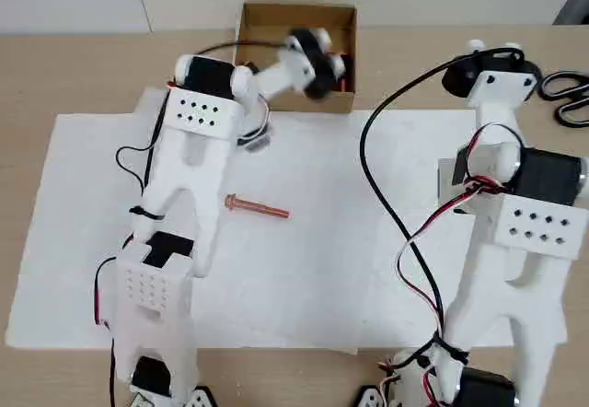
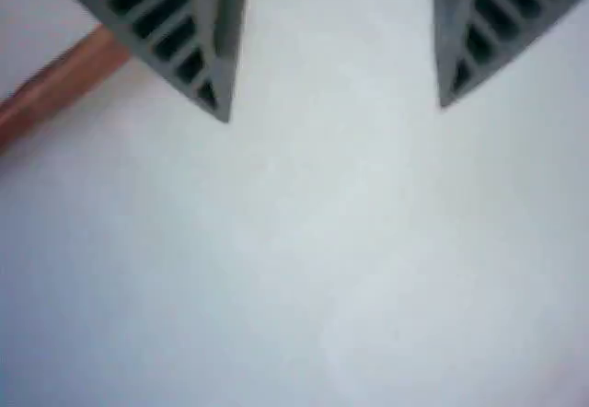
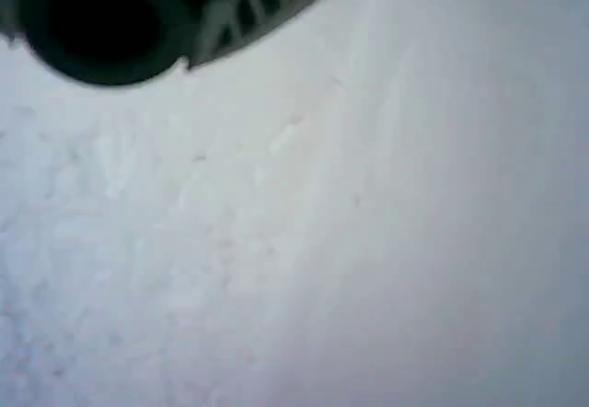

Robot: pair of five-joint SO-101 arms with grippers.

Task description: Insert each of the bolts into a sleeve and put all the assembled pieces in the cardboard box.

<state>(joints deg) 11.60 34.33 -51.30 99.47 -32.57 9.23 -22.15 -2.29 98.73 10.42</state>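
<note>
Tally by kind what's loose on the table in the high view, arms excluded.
Copper-coloured metal bolt: 1
Open brown cardboard box: 1
Black-handled scissors: 1
White sheet: 1
Total: 4
Box contents are partly hidden behind an arm, so not counted.

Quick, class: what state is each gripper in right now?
Left gripper: open, holding nothing.
Right gripper: cannot be told.
</note>
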